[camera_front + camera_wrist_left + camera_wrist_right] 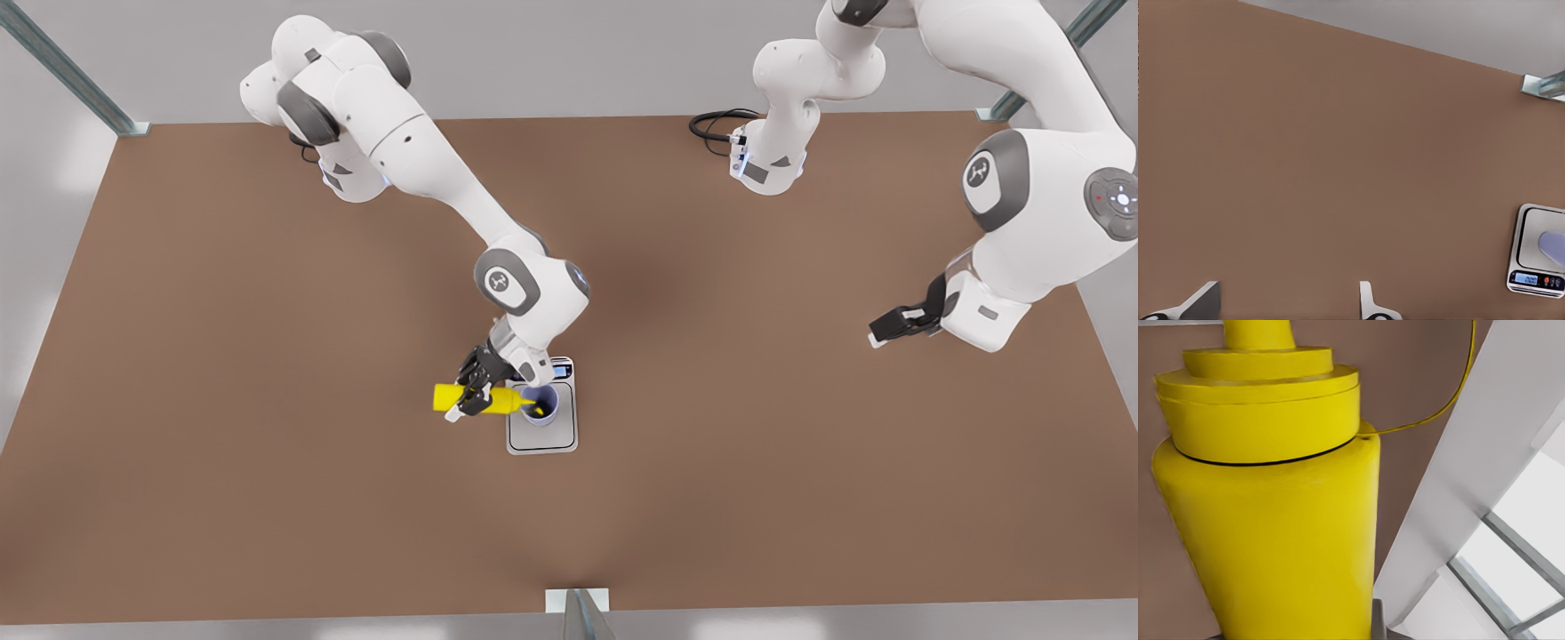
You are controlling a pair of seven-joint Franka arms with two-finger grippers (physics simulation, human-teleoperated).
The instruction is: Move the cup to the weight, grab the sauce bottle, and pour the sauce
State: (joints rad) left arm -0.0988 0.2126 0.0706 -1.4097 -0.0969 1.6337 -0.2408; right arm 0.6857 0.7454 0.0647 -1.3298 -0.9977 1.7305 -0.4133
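Sauce bottle point(484, 398) lies level, clenched in our right gripper point(472, 397), nozzle over the cup point(540, 404) on the weight point(542, 418) | step: pouring, we judge; next, tip the nozzle lower, flow unclear | left gripper point(889, 327) waits released, well apart from the weight | table point(267, 444) edges far off.

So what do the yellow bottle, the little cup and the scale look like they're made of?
The bottle, held by the right tool, looks like smooth, opaque yellow plastic with a soft sheen and a stepped, moulded cap. The cup seems thin matte lavender plastic, uniformly coloured. The scale has a silver-grey body, either brushed metal or painted plastic, with a dark glossy display strip. The left tool waits open.
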